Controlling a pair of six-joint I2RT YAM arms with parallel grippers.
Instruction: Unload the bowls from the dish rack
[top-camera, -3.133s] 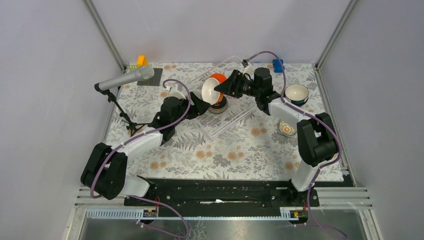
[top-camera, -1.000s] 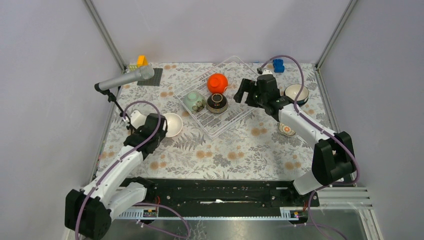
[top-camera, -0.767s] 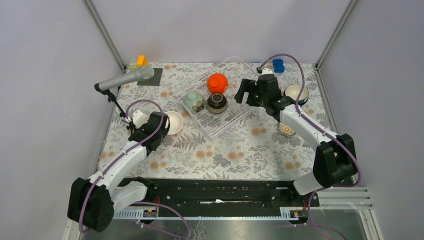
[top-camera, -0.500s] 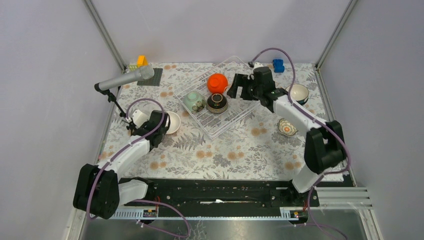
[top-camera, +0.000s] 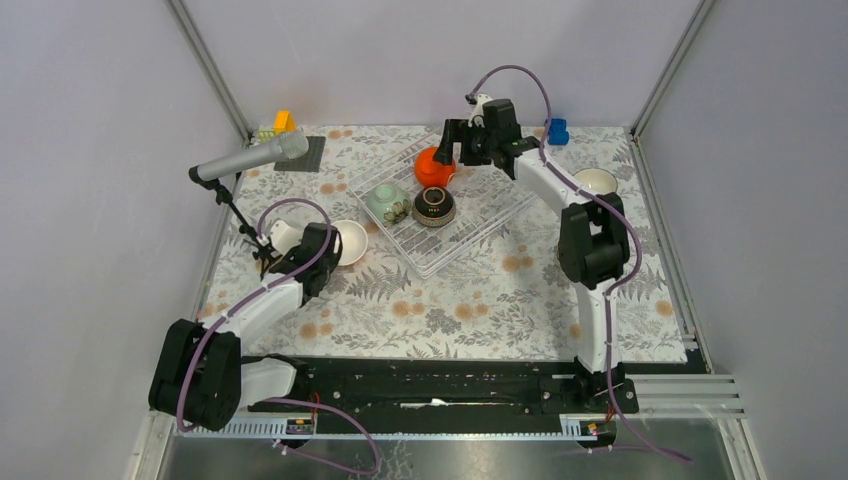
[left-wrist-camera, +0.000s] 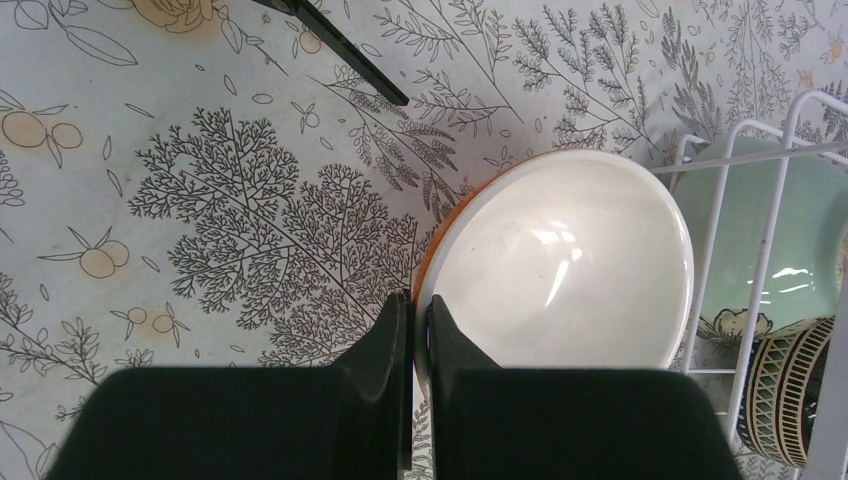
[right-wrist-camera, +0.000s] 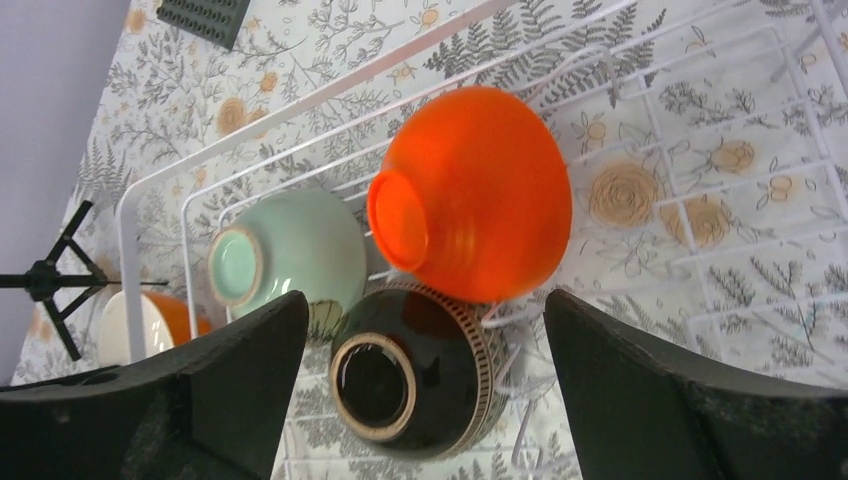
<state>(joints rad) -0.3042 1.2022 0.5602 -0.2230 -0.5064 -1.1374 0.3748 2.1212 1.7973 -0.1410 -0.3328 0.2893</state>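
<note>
Floral-print surface (top-camera: 480, 300) inside a grey-walled cell, with the dish rack (top-camera: 452, 252) set at an angle near the middle-back. Three bowls sit in the rack, bunched together. The upturned orange bowl (right-wrist-camera: 470, 195) is tipped with its foot facing the left side of the right wrist view. The pale green bowl (right-wrist-camera: 290, 255) and the dark patterned bowl (right-wrist-camera: 410, 370) both lie foot-out beside it. Right gripper (right-wrist-camera: 425, 310) sits over that cluster, jaws wide apart, with the orange and dark bowls framed between them. Can't tell from these views whether it touches anything. Left gripper (left-wrist-camera: 420, 320) is low at the surface just left of the rack. Its jaws are nearly together, pinching the near rim of the orange-and-white bowl (left-wrist-camera: 560, 260). That bowl sits mouth-up on the surface outside the rack, just beside the rack wire. Another bowl, the far-right bowl (top-camera: 597, 182), shows a white inside and stands on the surface well clear of the rack, partly behind the right arm. A microphone (top-camera: 250, 158) on a tripod stands at back left.
</note>
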